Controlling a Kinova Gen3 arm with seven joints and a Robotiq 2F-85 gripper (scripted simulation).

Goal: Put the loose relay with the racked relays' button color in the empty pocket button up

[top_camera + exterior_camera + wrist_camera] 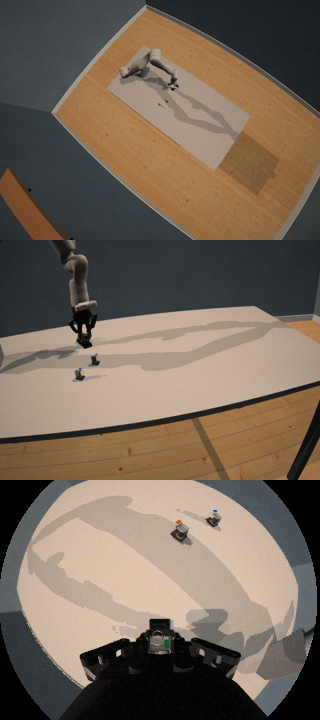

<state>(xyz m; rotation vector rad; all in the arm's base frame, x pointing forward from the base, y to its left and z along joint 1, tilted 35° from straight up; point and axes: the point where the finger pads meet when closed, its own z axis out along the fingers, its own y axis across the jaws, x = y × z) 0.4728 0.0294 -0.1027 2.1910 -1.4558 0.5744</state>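
Wrist view: a green-button relay (160, 640) is being gripped between the closed-in fingers of the gripper (160, 648), its button facing up toward the camera. In the exterior view the gripper (83, 337) is being held pointing straight down over the black rack (84, 343), with the relay (84, 336) being carried low, right at the rack's top. Whether it is being seated fully in a pocket cannot be told, and the rack's other pockets are too small and too hidden by the fingers to be read.

Two more relays are being left standing loose on the table (180, 364), nearer the front edge and well apart from the rack: an orange-button relay (94, 359) closer to the rack, and a blue-button relay (78, 374) beyond it and slightly to the left. Each is standing upright on a small dark base, button up. Long arm shadows are being cast across the table.
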